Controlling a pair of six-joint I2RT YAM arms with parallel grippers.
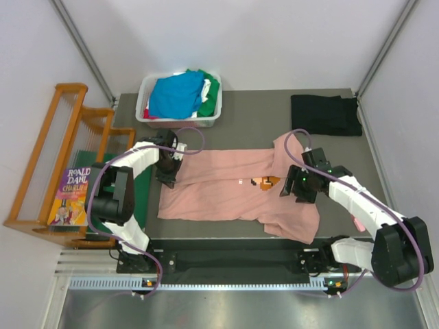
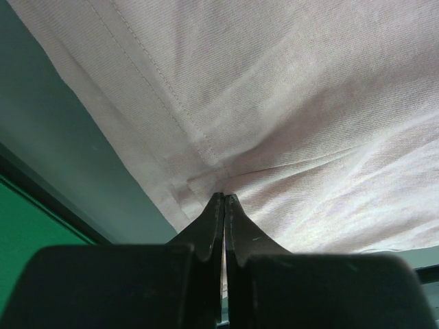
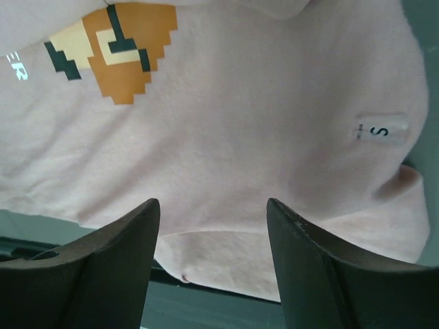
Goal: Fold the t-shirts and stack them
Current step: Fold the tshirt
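A dusty-pink t-shirt [image 1: 226,192] lies spread across the middle of the table, its orange-brown print [image 1: 264,181] near the right side. My left gripper [image 1: 167,179] is at the shirt's left edge. In the left wrist view its jaws [image 2: 224,200] are shut on a fold of the pink hem [image 2: 206,171]. My right gripper [image 1: 293,192] hovers open over the shirt's right part. In the right wrist view its fingers [image 3: 140,226] stand wide apart above the pink cloth [image 3: 226,137], near the print [image 3: 113,51] and the size label [image 3: 381,130]. A folded black t-shirt [image 1: 326,114] lies at the back right.
A white basket [image 1: 145,113] at the back holds blue [image 1: 175,96], green, white and red shirts. A dark-green board [image 1: 142,188] lies at the table's left edge under my left arm. A wooden rack [image 1: 41,164] with a book [image 1: 70,195] stands left of the table.
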